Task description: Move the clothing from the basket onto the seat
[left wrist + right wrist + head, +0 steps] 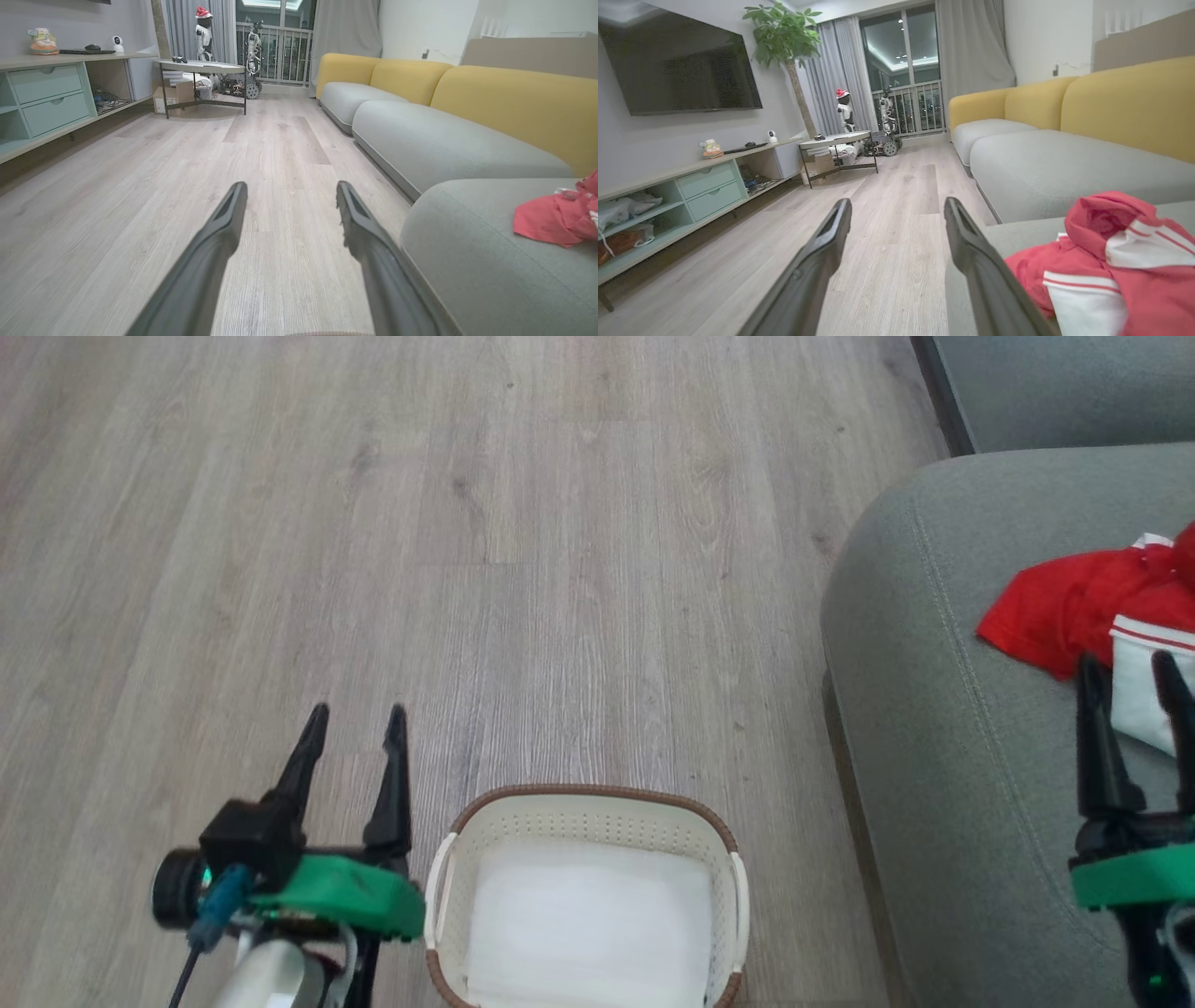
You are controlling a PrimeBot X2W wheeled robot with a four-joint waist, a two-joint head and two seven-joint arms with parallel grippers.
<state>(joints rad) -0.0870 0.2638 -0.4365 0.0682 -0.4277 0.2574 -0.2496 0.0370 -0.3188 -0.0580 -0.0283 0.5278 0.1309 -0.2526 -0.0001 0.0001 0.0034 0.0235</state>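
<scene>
Basket [588, 792]: bare liner, nothing red inside. Clothing [1064, 602] is bunched on the seat [934, 728], back from its rounded edge. Left fingers [303, 756] are spread and empty over the floor beside the basket. Right fingers [1094, 728] are spread and empty just beside the clothing's white panel. Doesn't look done to me. I'd lift the right arm straight up, staying spread, so nothing snags.

Left gripper [358, 711] and right gripper [1125, 661], both empty, jaws apart, pointing forward.
</scene>
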